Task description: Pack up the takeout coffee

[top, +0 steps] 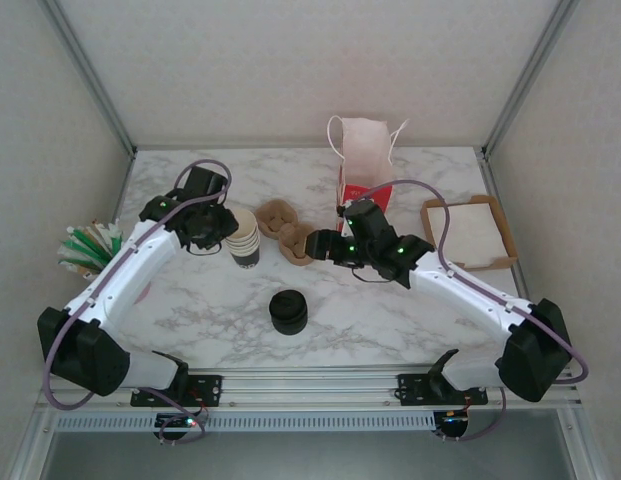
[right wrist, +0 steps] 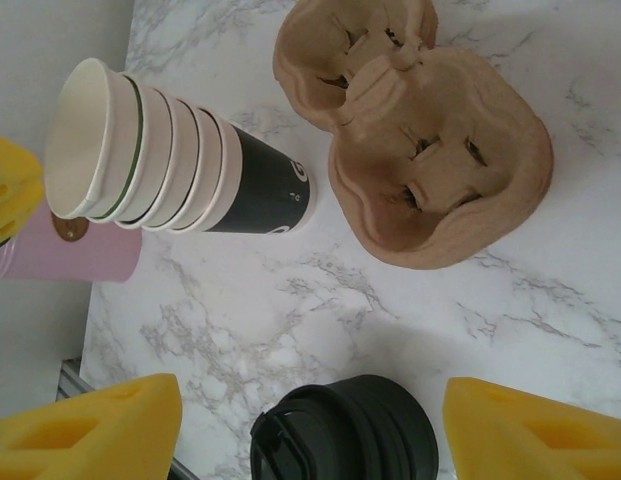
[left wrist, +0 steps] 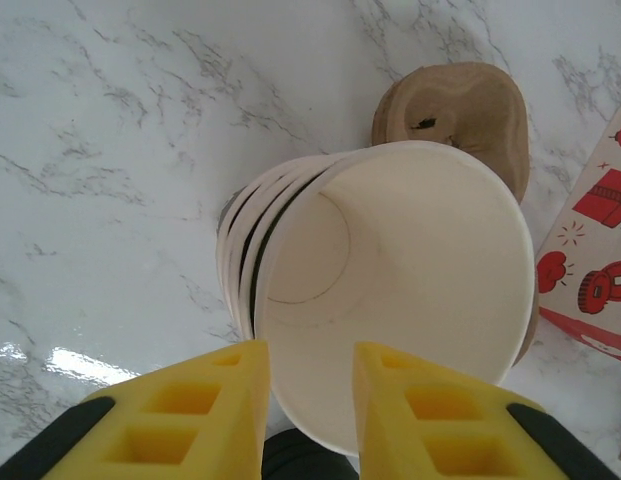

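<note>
Marble worktop (top: 190,310), seen from overhead: stack of lidless cups (top: 244,238) at 9 o'clock; brown pulp cup carriers (top: 287,228) just beside it; black lid stack (top: 288,312) at 6; white paper bag (top: 366,155) at 1; cardboard tray (top: 470,232) at 3; green-and-white bundle (top: 88,247) at the 9 o'clock edge.

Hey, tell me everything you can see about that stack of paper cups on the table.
The stack of paper cups is several nested lidless cups, cream rims and insides, the lowest showing a dark side with small pale print. It stands upright on the marble table, left of the brown pulp cup carrier. The left gripper is just above the top cup's rim, both yellow fingers outside the cup; they do not pinch it.
</note>
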Controlling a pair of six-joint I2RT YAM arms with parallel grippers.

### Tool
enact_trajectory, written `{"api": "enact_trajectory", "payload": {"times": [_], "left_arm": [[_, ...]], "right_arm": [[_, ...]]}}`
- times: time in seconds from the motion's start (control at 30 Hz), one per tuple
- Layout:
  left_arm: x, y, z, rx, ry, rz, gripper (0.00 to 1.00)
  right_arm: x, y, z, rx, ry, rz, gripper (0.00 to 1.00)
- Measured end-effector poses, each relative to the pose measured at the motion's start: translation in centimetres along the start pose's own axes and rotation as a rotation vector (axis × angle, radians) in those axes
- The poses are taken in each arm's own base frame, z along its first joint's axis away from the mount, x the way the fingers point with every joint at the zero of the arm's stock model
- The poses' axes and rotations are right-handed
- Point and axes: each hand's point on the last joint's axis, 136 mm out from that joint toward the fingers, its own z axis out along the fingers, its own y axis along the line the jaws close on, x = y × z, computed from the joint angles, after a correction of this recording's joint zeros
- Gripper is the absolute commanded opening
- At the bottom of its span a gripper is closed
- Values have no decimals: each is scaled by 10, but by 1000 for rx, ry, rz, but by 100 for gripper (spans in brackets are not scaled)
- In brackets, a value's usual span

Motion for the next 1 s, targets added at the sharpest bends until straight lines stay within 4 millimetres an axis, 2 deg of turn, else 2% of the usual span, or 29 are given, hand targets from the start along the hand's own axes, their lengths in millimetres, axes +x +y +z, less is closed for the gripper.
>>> {"api": "enact_trajectory", "payload": {"times": [0.17, 0.33, 0.7, 0.77, 1.0], "left_arm": [[0, 1, 1, -12, 2, 1, 21], [0, 3, 3, -20, 5, 6, 19], [1, 7, 2, -49, 10, 23, 34], [1, 8, 2, -53, 10, 23, 35], [1, 9, 3, -58, 13, 27, 17]], "right_arm": [[-9, 10, 9, -27, -8, 2, 58], [-14, 18, 19, -57, -2, 8, 56], [-11, 17, 34, -66, 25, 23, 56], [-13, 19, 34, -68, 23, 22, 56], [-15, 23, 37, -79, 27, 24, 54]]}}
